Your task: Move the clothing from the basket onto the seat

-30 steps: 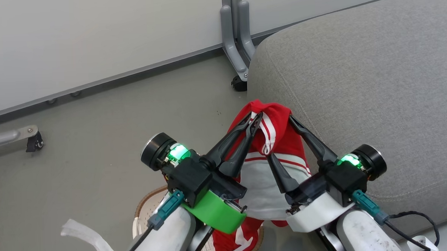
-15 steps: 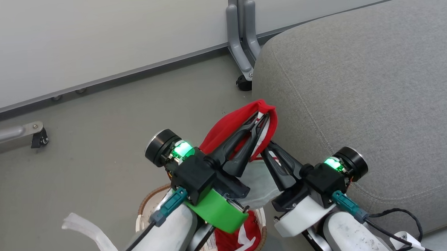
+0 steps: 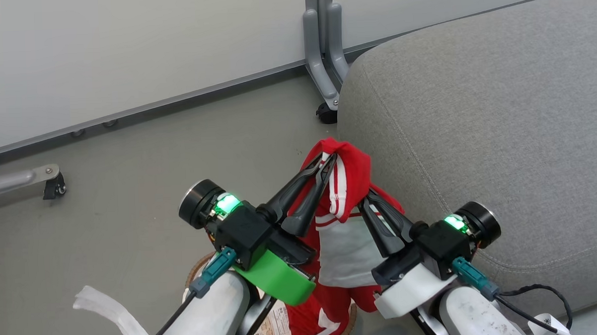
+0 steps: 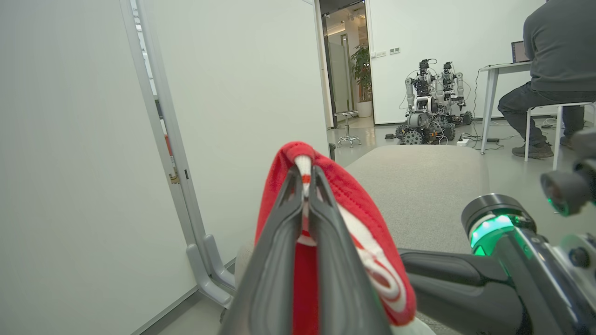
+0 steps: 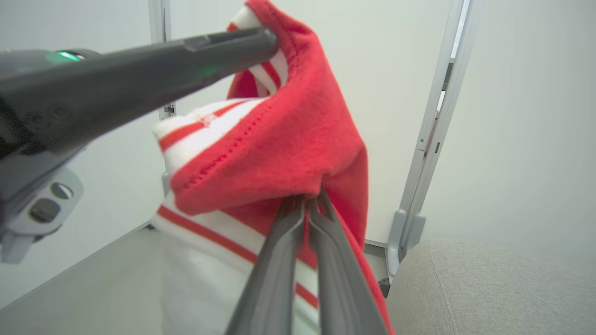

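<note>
A red garment with white stripes and a white panel hangs in the air beside the grey seat. My left gripper is shut on its top fold, also seen in the left wrist view. My right gripper is shut on the cloth lower down, as the right wrist view shows. Below my arms stands the basket, mostly hidden. A second red and white garment lies in it.
A grey wheeled partition foot stands at the seat's far corner and another caster at the left. In the left wrist view a person sits at a table and other robots are parked beyond the seat.
My right gripper went from wide open to shut on the garment. The cloth has since dropped open, and its white panel now hangs between the grippers. The left gripper shifted slightly left.
</note>
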You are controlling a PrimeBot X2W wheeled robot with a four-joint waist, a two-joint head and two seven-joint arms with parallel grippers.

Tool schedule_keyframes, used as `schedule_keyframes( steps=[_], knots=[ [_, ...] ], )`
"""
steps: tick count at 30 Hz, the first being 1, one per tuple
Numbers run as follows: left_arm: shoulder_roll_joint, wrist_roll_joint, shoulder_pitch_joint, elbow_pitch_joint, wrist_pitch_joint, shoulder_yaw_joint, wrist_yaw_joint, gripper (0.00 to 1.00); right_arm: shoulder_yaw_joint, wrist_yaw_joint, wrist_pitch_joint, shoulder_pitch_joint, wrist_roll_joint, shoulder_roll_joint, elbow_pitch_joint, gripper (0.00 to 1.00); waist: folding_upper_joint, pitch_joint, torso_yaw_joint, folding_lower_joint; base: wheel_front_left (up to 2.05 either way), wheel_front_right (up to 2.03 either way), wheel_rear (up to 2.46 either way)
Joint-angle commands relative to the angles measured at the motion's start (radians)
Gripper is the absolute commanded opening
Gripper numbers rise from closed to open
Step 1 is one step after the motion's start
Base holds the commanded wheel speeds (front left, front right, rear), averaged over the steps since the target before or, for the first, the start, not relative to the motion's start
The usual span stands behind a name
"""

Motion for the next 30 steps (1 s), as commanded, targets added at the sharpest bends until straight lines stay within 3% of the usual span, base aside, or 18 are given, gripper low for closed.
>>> schedule_keyframes(
  steps=[1,19,30],
  knots=[
    [0.002,-0.003,0.011,0.002,-0.001,0.007,-0.004,1.0,-0.006,-0.001,-0.003,0.013,-0.005,-0.002,-0.004,0.0,0.0,0.0,0.001,0.0,0.0,0.0,0.0],
    [0.017,-0.018,0.008,0.037,-0.001,0.0,-0.003,1.0,-0.025,-0.001,-0.003,0.003,0.005,-0.002,-0.01,0.0,0.0,0.012,-0.012,0.0,0.0,0.0,0.0],
    [0.041,-0.026,-0.003,0.032,-0.001,-0.01,-0.001,1.0,-0.095,-0.001,-0.003,-0.009,-0.006,-0.002,-0.058,0.0,0.0,0.05,-0.118,0.0,0.0,0.0,0.0]
  ],
)
